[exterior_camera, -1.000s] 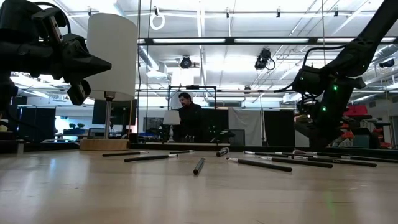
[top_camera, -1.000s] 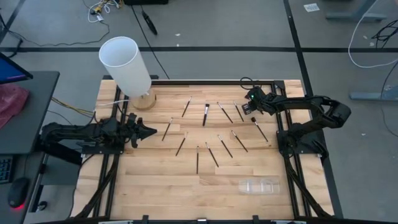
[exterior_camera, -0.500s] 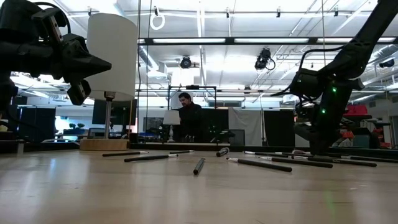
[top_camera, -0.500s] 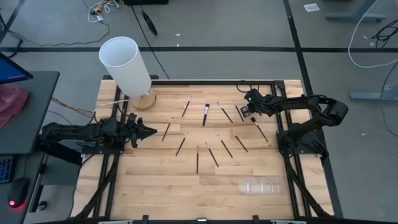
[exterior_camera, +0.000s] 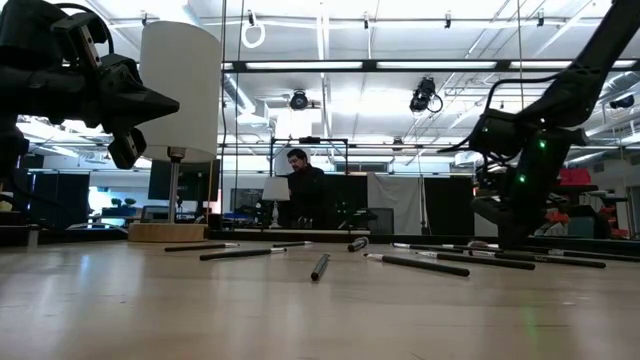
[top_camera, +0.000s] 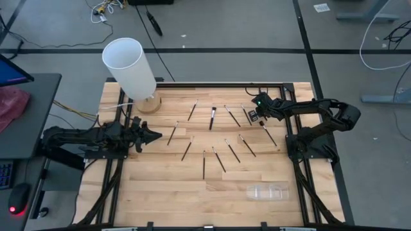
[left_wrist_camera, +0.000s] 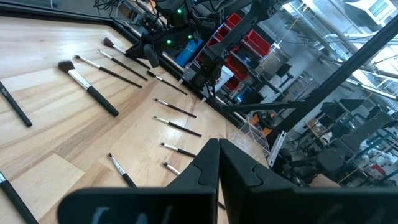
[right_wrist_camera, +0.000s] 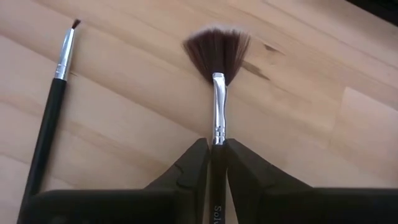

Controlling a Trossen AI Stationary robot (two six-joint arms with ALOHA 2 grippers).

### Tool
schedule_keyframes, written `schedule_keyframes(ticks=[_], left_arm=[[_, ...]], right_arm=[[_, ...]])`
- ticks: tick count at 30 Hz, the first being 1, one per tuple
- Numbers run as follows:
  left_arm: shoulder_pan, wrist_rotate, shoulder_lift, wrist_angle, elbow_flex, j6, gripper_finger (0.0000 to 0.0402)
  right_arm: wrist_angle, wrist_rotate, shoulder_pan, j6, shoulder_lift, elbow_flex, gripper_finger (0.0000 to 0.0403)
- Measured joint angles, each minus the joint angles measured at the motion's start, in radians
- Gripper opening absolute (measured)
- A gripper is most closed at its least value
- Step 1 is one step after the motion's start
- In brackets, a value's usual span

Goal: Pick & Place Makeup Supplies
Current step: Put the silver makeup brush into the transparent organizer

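Note:
Several makeup brushes lie flat and scattered on the wooden table [top_camera: 160,186]. Among them are a thick one [top_camera: 212,119] and a fan brush [right_wrist_camera: 216,56] at the far right. My right gripper [right_wrist_camera: 217,163] slants down over the fan brush [top_camera: 246,114], part open around its handle. A thin angled brush [right_wrist_camera: 53,106] lies beside it. My left gripper [top_camera: 154,135] hovers level and shut at the table's left side, touching nothing; its fingers [left_wrist_camera: 219,163] meet. My right gripper has the fan brush's dark handle [right_wrist_camera: 216,155] between its two fingers, just behind the silver ferrule. The fingers slant down from the table's right side, one on either side of the handle. The brush lies flat on the table, bristles pointing away from the gripper.
A tall white cylinder [top_camera: 131,67] on a round wooden base stands at the far left corner. A clear plastic holder [top_camera: 266,191] lies near the front right. A person [exterior_camera: 300,185] sits in the room beyond the table.

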Motion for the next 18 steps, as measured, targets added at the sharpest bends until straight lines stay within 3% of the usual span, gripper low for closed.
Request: schedule_keyframes(ticks=[5,18], left_arm=[[0.0,0.0,0.0,0.0,0.0,0.0,0.0007],[0.0,0.0,0.0,0.0,0.0,0.0,0.0007]], right_arm=[[0.025,0.02,0.024,0.008,0.0,-0.022,0.0083],[0.05,0.017,0.069,0.058,-0.022,-0.031,0.0189]])
